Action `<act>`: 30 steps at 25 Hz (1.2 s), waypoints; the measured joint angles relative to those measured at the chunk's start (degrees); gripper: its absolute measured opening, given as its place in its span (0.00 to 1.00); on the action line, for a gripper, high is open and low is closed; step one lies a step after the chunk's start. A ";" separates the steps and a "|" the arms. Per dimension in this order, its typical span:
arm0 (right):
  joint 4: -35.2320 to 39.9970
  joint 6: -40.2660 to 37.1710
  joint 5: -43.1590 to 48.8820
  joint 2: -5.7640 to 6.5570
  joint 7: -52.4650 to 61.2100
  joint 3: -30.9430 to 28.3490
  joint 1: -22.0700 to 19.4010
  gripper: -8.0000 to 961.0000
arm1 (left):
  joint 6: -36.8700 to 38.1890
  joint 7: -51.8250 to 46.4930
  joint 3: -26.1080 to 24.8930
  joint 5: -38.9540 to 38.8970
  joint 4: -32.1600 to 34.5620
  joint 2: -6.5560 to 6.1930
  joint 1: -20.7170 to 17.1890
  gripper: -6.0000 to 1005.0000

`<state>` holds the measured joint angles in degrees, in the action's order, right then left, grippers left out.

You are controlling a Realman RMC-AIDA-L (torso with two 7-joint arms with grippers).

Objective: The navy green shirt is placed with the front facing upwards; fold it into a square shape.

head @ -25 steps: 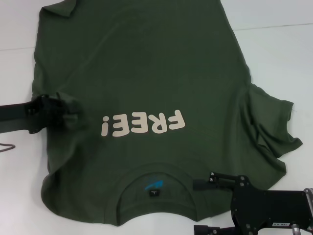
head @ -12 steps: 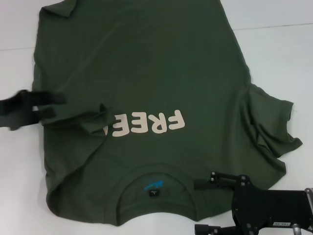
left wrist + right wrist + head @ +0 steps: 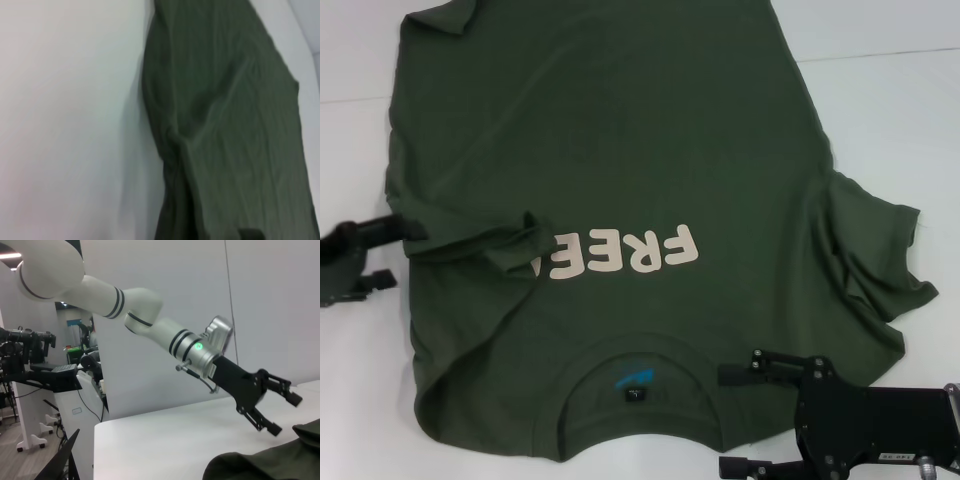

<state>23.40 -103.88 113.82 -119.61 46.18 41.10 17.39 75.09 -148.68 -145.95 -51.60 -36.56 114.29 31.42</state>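
The navy green shirt (image 3: 620,130) lies front up on the white table, its collar (image 3: 635,395) nearest me. Its left sleeve (image 3: 510,250) is folded inward and covers the end of the cream "FREE!" print (image 3: 630,252). The right sleeve (image 3: 865,255) lies spread out and wrinkled. My left gripper (image 3: 386,254) is open and empty, just off the shirt's left edge; the right wrist view shows the left gripper (image 3: 284,412) with fingers spread above the shirt (image 3: 260,465). My right gripper (image 3: 730,420) stands open by the collar's right side. In the left wrist view the shirt (image 3: 225,125) fills the frame's one side.
Bare white table (image 3: 890,110) surrounds the shirt on the right and table (image 3: 350,150) on the left. Other equipment and a stand (image 3: 30,365) show beyond the table in the right wrist view.
My left gripper let go of the left sleeve, which now lies folded inward over the print's end. The gripper drew back to the left, off the shirt. The right arm stayed put.
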 joint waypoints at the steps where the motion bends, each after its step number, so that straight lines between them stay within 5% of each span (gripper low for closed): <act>1: -0.02 0.00 0.00 0.00 0.00 -0.01 -0.01 0.92 | -0.54 0.07 0.43 0.02 0.72 0.27 0.28 0.91; 14: -0.19 0.00 0.00 0.08 -1.50 -0.15 -1.29 0.92 | -3.56 0.75 2.43 -0.02 1.84 2.35 4.27 0.94; 23: 0.01 0.08 0.00 0.08 -1.53 -0.14 -1.49 0.92 | -5.78 0.06 4.67 0.08 2.49 2.21 5.44 0.94; 30: 0.16 0.05 -0.06 0.08 -1.47 -0.14 -1.30 0.92 | -2.78 -3.55 5.00 0.15 0.01 0.45 3.58 0.94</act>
<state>23.56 -103.83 113.75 -119.53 44.71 40.96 16.09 72.31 -152.23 -140.95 -51.45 -36.55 114.74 35.00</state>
